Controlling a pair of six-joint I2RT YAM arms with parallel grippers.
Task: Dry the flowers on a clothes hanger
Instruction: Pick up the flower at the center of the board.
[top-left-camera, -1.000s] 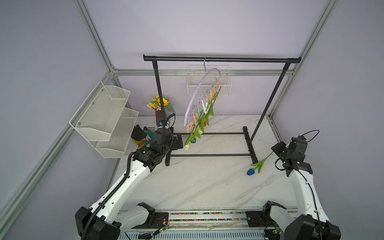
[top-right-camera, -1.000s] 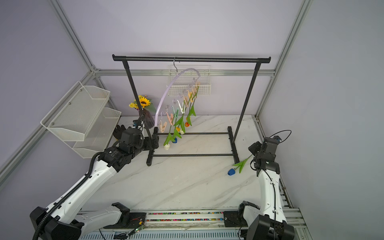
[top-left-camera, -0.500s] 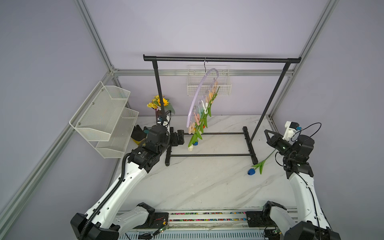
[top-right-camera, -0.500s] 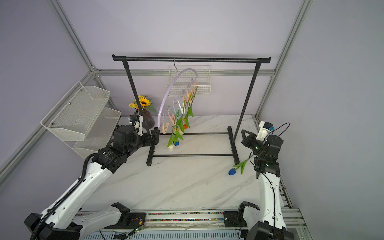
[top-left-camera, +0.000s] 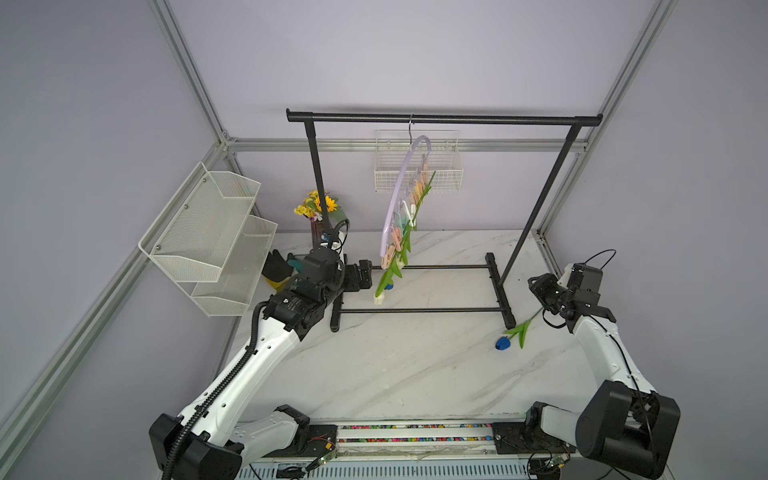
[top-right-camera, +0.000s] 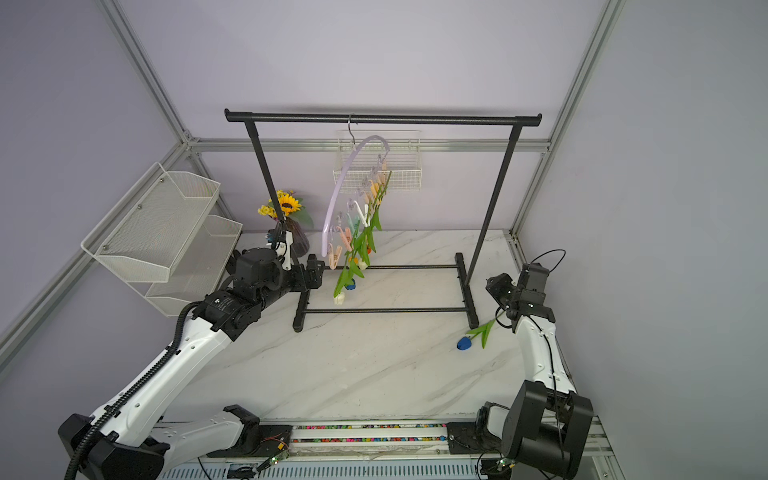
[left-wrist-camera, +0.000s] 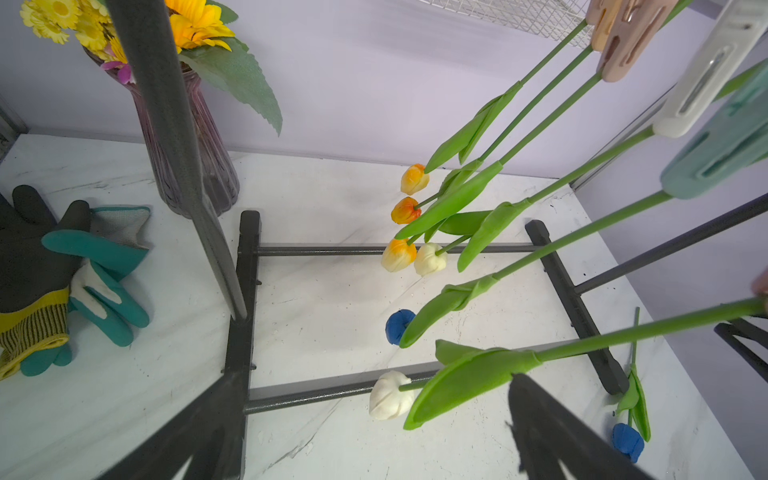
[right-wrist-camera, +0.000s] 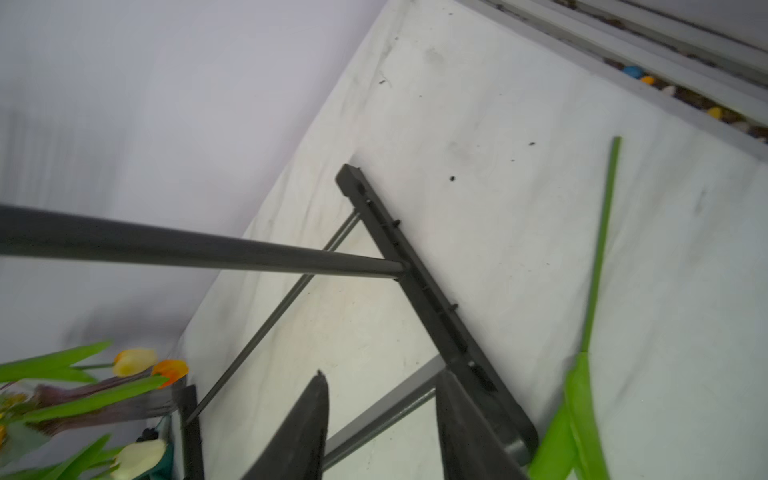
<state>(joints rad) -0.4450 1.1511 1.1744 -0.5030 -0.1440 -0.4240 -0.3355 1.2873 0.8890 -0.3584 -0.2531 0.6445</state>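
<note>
Moved: clothes hanger (top-left-camera: 393, 201) swung more edge-on; right gripper (top-left-camera: 540, 289) shifted toward garment rack (top-left-camera: 457, 119), jaws gone from closed to parted.
gloves (left-wrist-camera: 41, 266): heaped on marble tabletop (top-left-camera: 415, 374), beside sunflower vase (left-wrist-camera: 218, 170).
left gripper (top-left-camera: 365, 272): jaws spread wide, nothing between; just beside hung tulips (left-wrist-camera: 430, 259).
clothes hanger: hooked on garment rack's top bar, hanging aslant.
hung tulips: six, clipped by stems, heads down, above tabletop.
blue tulip (top-left-camera: 502, 343): flat on tabletop by rack's right foot, unclipped.
right gripper: jaws apart, empty, clear of blue tulip's stem.

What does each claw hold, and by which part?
Nothing is held: left claw and right claw stand open; the blue green-stemmed artificial tulip lies free on the white marble table.
</note>
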